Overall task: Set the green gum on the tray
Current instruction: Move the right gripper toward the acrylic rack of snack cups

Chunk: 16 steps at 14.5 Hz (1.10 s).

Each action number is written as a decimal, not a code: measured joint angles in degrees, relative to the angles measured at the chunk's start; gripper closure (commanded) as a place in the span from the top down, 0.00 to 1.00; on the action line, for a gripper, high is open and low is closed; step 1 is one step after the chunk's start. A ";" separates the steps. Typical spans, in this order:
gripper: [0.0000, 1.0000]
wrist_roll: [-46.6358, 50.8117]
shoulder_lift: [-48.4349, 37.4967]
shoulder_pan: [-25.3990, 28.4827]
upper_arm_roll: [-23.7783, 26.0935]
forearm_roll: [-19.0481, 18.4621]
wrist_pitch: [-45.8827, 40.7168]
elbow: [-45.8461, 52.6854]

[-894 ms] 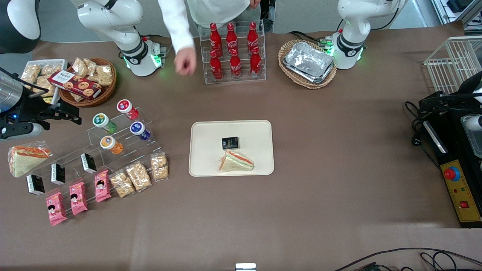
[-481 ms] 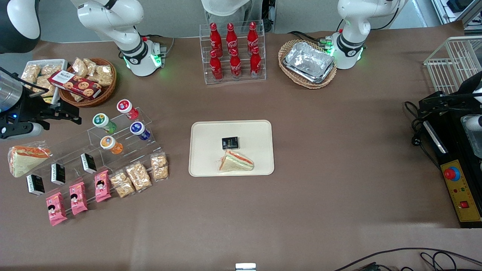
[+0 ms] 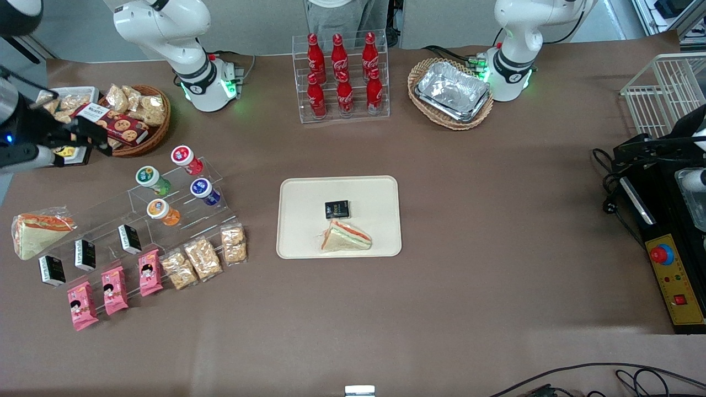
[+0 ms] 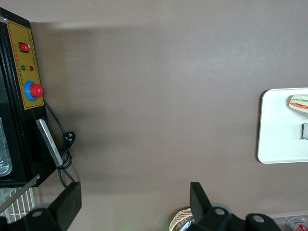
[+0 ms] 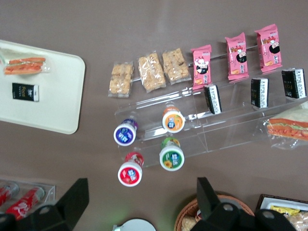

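Green gum [image 3: 148, 177] on rack, gripper [image 3: 88, 139] above.

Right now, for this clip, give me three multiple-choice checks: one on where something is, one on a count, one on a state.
1. Where is the green gum?
A. on the clear stepped rack
B. on the tray
C. in the wicker basket

2. How many items lie on the tray?
A. none
B. two
C. four

3. The pincer is
A. shut on the green gum
B. open, holding nothing
C. resting on the tray

Key: 1 A, it sits on the rack; 2 B, sandwich and black packet; 3 B, fingers spread in the right wrist view.
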 measured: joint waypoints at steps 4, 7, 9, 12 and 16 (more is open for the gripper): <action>1.00 -0.72 -6.12 0.00 -0.09 0.01 -1.73 -4.46; 1.00 -0.97 -10.61 0.00 -0.41 0.02 -1.96 -9.00; 1.00 -1.10 -12.95 0.00 -0.55 0.02 -1.96 -11.57; 1.00 -1.69 -14.08 0.00 -1.18 0.03 -1.83 -13.07; 1.00 -5.40 -14.09 -0.01 -3.55 0.03 1.06 -16.31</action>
